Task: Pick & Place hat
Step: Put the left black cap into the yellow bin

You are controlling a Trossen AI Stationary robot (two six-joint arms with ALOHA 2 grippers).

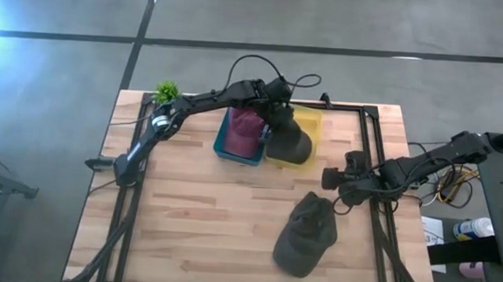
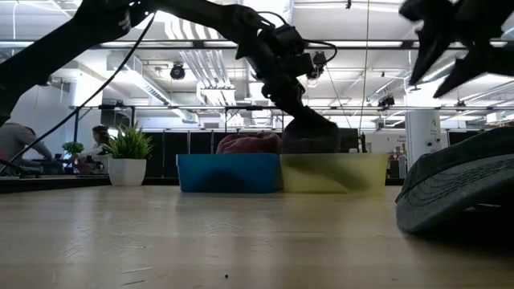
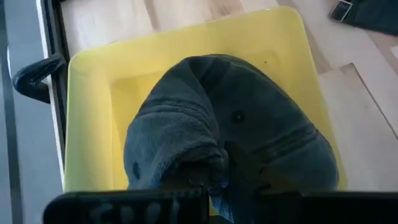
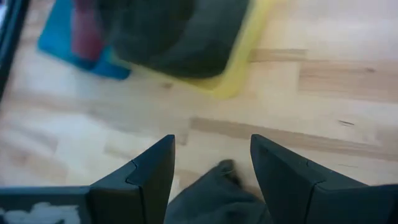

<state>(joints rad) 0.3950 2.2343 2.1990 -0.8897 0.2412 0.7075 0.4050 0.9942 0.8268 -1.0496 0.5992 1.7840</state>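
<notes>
My left gripper (image 1: pixel 278 115) hangs over the yellow bin (image 1: pixel 310 120) and is shut on a dark grey hat (image 1: pixel 290 146). In the low view that hat (image 2: pixel 309 132) hangs from the gripper (image 2: pixel 283 76) down to the bin's rim (image 2: pixel 333 160). A second dark hat (image 1: pixel 307 236) lies flat on the wood near the table's near right side. My right gripper (image 1: pixel 330 178) hovers open above its far end; its own view shows the fingers (image 4: pixel 211 165) standing either side of a bit of that hat (image 4: pixel 211 199), apart from it. My left gripper pinches a bunched fold of the grey hat's crown (image 3: pixel 193 165) between its two fingers, coming from above and slanting down. The cloth covers the fingertips. The hat hangs below the fingers over the yellow bin (image 3: pixel 93 124); whether its lower part rests inside, the bin's wall hides.
A blue bin (image 1: pixel 227 144) with a maroon hat (image 1: pixel 245 127) in it stands against the yellow bin's left side. A small potted plant (image 1: pixel 166 91) sits at the far left corner. A black frame rail (image 1: pixel 374 166) runs along the table's right side. Bare wood lies at the near left.
</notes>
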